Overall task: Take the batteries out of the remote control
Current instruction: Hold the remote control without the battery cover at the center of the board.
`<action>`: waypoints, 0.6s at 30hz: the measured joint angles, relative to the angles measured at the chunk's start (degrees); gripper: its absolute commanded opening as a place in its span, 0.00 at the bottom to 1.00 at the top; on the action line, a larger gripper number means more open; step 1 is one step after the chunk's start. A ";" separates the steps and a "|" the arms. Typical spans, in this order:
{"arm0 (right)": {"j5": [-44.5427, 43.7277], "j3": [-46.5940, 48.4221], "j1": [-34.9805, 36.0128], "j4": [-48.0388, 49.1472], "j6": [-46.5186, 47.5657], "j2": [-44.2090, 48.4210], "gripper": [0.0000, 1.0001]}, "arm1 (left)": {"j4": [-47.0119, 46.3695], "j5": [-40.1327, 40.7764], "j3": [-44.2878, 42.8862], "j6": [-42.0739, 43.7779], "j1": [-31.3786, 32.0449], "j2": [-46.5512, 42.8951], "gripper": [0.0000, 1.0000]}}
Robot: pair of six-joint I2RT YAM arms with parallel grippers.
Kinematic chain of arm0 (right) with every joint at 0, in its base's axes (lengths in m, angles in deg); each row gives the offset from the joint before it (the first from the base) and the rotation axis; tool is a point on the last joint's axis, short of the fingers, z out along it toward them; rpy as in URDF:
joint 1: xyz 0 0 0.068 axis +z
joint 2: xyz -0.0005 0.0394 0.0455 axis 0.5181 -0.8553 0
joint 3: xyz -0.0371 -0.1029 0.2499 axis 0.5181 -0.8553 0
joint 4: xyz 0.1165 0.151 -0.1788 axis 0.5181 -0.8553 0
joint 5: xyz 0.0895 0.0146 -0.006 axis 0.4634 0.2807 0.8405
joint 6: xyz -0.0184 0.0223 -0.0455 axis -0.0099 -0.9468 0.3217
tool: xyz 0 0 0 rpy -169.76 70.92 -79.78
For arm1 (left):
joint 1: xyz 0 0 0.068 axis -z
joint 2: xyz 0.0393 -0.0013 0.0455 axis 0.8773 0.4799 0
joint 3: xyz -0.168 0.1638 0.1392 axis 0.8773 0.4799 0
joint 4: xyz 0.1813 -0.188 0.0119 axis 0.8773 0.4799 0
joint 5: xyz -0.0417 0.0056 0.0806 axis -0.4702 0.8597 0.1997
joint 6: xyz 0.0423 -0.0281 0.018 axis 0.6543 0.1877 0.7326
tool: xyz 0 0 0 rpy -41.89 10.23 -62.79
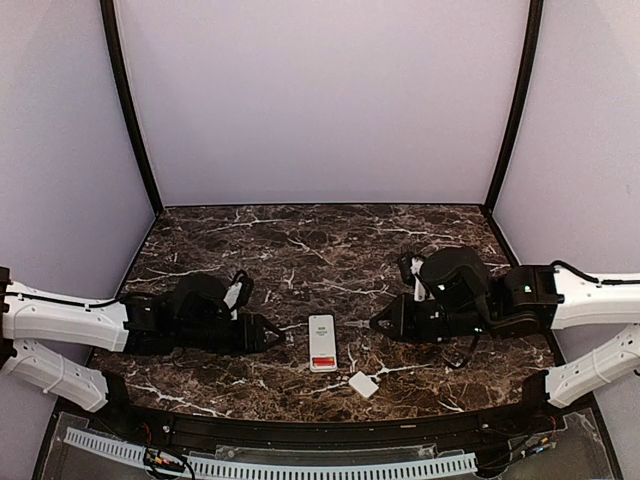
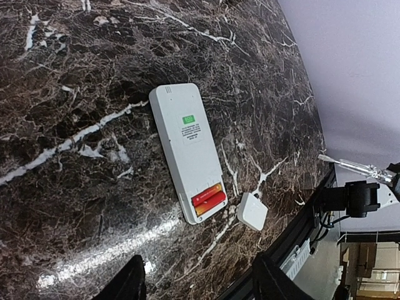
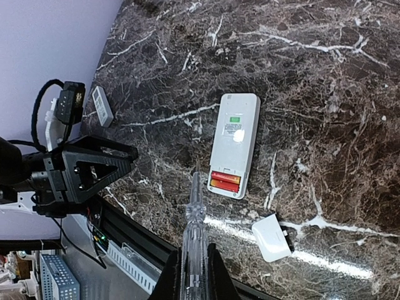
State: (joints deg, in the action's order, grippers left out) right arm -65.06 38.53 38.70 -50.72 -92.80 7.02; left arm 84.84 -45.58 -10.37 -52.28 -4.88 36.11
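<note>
Right hand (image 3: 190, 275) pinches clear-handled screwdriver (image 3: 192, 219), left hand (image 2: 200, 284) spread. Slip tip gently under red cylindrical batteries (image 3: 225, 181) in slim white plastic remote (image 3: 231, 153).

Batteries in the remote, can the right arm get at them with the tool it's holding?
Probably yes. The cover lies off beside the remote, so the red batteries sit exposed. The tool in the right gripper points toward them, with nothing between its tip and them.

Batteries (image 2: 209, 200) in remote (image 2: 187, 150) — cover (image 2: 252, 211) just beside, rightward
</note>
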 measured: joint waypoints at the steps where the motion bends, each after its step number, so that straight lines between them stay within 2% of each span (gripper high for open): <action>1: -0.13 0.02 0.72 -0.31 -0.46 -0.87 0.00 | -0.74 -0.15 -0.02 -0.17 0.37 0.79 0.57; 8: -0.94 1.97 4.55 -3.98 -3.65 -9.94 0.00 | -5.66 -1.36 -0.37 -2.49 1.60 6.29 0.50; 18: -1.01 2.38 4.79 -3.72 -4.94 -13.75 0.00 | -7.63 -3.89 -4.98 -3.17 1.64 16.41 0.43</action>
State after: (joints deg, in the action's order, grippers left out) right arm -66.07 40.91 43.49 -54.44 -97.74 -6.72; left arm 77.21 -49.47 -15.36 -55.45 -3.24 52.52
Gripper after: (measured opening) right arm 0.094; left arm 0.437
